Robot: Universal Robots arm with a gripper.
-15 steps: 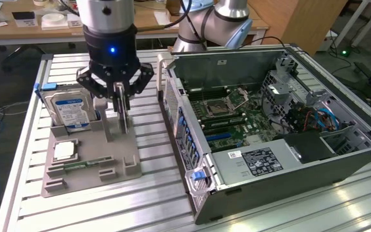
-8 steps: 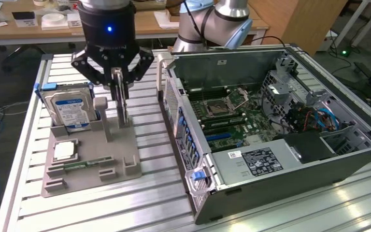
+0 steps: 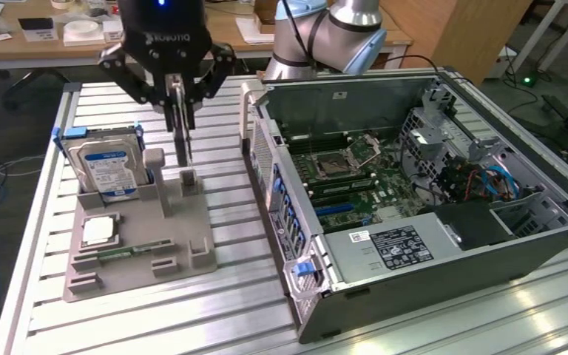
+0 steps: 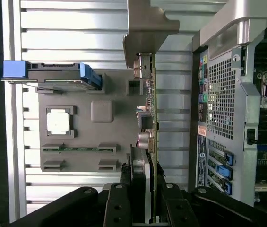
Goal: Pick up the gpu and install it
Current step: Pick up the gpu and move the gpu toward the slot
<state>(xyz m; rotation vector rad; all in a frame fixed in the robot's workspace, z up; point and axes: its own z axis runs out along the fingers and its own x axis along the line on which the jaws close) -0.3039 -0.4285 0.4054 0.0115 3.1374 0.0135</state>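
My gripper (image 3: 183, 100) hangs over the back of the grey parts holder (image 3: 136, 259) and is shut on the gpu (image 3: 180, 137), a thin dark card seen edge-on and held upright. The card's lower end sits just above its slotted post (image 3: 189, 181) on the holder. In the wrist view the gpu (image 4: 150, 113) runs out from between my fingers (image 4: 125, 182), with its metal end bracket (image 4: 147, 28) at the far end. The open computer case (image 3: 521, 244) lies to the exterior view's right, its motherboard (image 3: 348, 181) exposed.
On the holder stand a silver hard drive (image 3: 106, 166) in blue rails, a processor chip (image 3: 98, 231) and a green memory stick (image 3: 131, 250). The case's rear panel (image 3: 269, 177) rises close beside the card. The slatted aluminium table (image 3: 215, 318) carries everything. Desks stand behind.
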